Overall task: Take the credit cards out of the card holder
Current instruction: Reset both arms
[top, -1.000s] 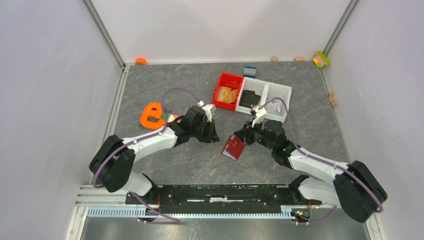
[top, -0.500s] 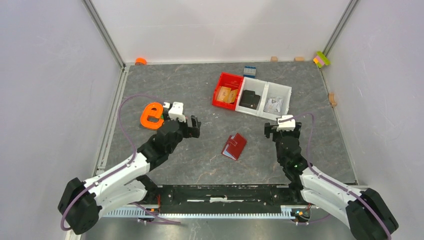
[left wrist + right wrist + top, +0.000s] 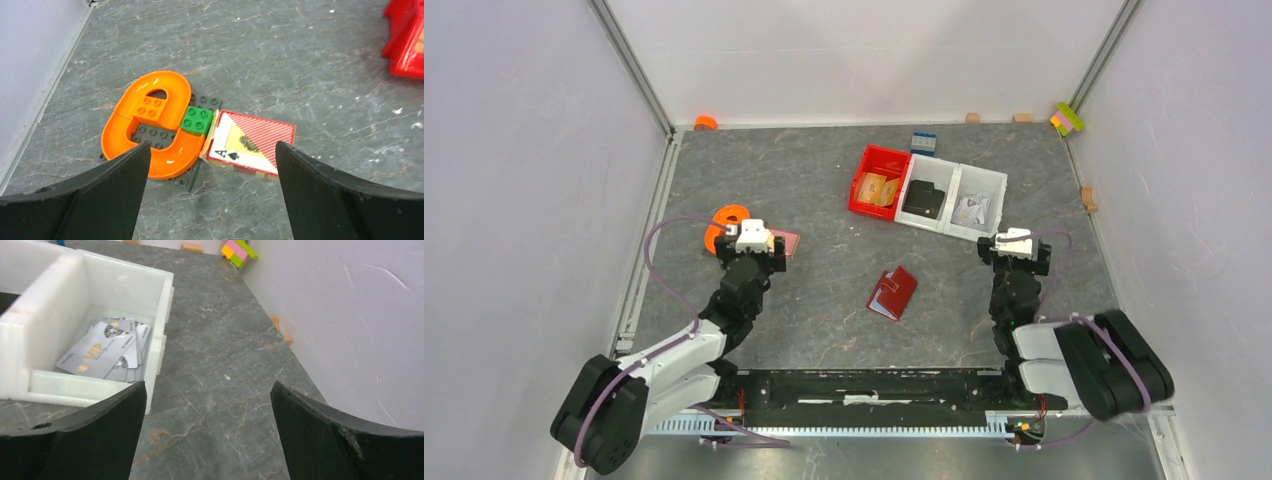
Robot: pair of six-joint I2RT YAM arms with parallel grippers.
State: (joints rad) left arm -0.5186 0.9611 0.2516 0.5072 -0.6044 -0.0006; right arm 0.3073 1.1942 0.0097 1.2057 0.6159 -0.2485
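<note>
**Both grippers spread wide; card holder (image 3: 893,292) untouched mid-table**

The dark red card holder lies on the table (image 3: 824,200) between the two arms, and neither arm touches it. The left gripper (image 3: 752,255) has its fingers apart and empty. It hangs over an orange curved toy piece (image 3: 172,85) and a red-and-white box of playing cards (image 3: 260,137). The right gripper (image 3: 1014,258) is just as wide and empty, near the white bin (image 3: 117,277), where grey credit cards (image 3: 100,352) lie.
</note>
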